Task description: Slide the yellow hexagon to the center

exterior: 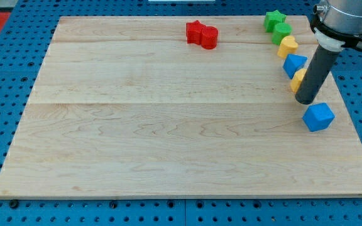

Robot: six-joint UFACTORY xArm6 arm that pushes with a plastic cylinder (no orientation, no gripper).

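Observation:
A yellow block [298, 80] lies near the board's right edge, mostly hidden behind my rod, so its shape is hard to make out. My tip [306, 100] rests on the board right against this block's lower right side. A second yellow block [287, 46], heart-like in shape, lies above it. A blue block [294, 64] sits between the two yellow ones. Another blue block [318, 116] lies just below and to the right of my tip.
Two green blocks [273, 19] [281, 32] sit at the top right, in line with the yellow and blue ones. Two red blocks [195, 31] [208, 37] touch each other at the top middle. The wooden board [168, 125] lies on a blue pegboard.

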